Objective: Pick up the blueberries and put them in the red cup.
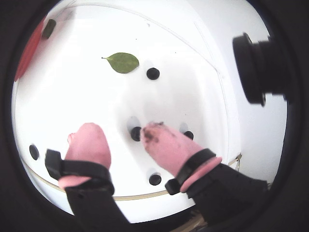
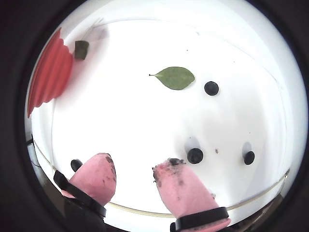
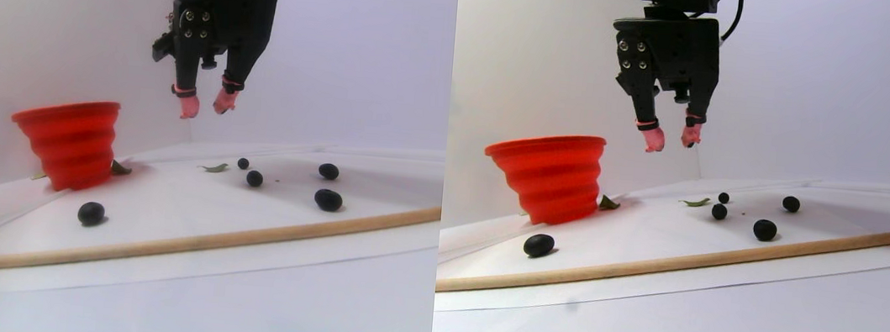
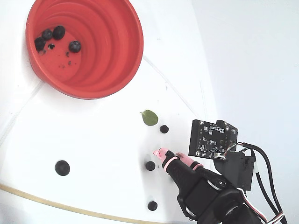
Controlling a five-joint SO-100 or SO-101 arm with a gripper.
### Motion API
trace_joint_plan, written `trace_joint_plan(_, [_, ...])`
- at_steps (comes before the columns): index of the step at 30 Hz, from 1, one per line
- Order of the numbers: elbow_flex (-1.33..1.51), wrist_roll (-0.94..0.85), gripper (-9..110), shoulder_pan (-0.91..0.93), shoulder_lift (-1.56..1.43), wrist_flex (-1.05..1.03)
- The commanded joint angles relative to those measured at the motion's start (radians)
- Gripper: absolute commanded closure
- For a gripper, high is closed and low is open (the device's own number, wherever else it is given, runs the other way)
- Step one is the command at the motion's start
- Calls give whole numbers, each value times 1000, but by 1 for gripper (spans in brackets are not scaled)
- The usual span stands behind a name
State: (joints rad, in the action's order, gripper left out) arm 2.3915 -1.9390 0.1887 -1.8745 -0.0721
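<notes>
Green leaf (image 2: 175,78) near scattered blueberries (image 2: 195,155)

A white table (image 4: 243,56) carries a white sheet (image 4: 103,154) holding the red cup (image 4: 117,65), loose blueberries (image 4: 62,167), a green leaf (image 4: 149,117), and a wooden rod (image 3: 237,238) along its front edge.

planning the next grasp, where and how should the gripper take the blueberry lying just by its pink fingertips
Grip that blueberry across its middle, coming straight down from above. It is small and round, resting loose on the flat white sheet, so any pair of opposite sides probably works. The gripper hangs open above it, empty; shifting toward the berry would let the pink fingers straddle it. Nearby berries look clear enough.
</notes>
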Motion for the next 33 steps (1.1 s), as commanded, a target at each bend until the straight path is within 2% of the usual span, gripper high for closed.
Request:
trace_joint_plan(1, [-18,5,87,17,-83,-2])
trace_joint_plan(14, [-11,-11,87,78,-29,11])
trace_joint_plan(33, [-43,-35,86,127,143,144])
